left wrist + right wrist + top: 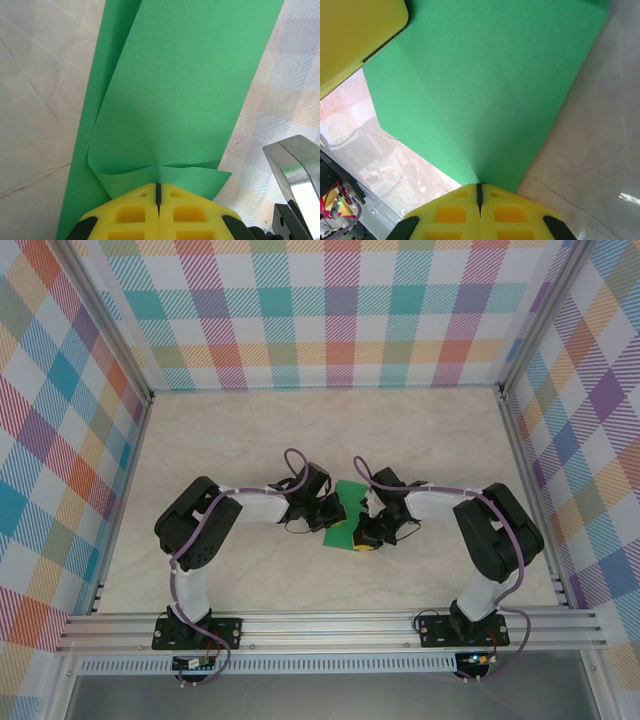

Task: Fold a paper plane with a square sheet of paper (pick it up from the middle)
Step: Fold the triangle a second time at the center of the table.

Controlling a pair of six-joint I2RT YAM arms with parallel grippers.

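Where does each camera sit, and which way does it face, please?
Top external: above and behind the bases, looking down on the table; both arms show, left gripper and right gripper meeting at the green paper.
Left wrist: on the left arm, looking along its shut yellow fingers at the curled-over paper.
Right wrist: on the right arm, looking past its shut fingers at the paper's flat face.
Shared: all three show the paper.

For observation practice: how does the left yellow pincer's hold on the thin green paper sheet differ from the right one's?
At the left pincer the green paper sheet is doubled, a flap curling over a lower layer; at the right pincer it looks flat. The left pincer bites a wavy edge, the right pincer a narrow end. Both are shut on the sheet.
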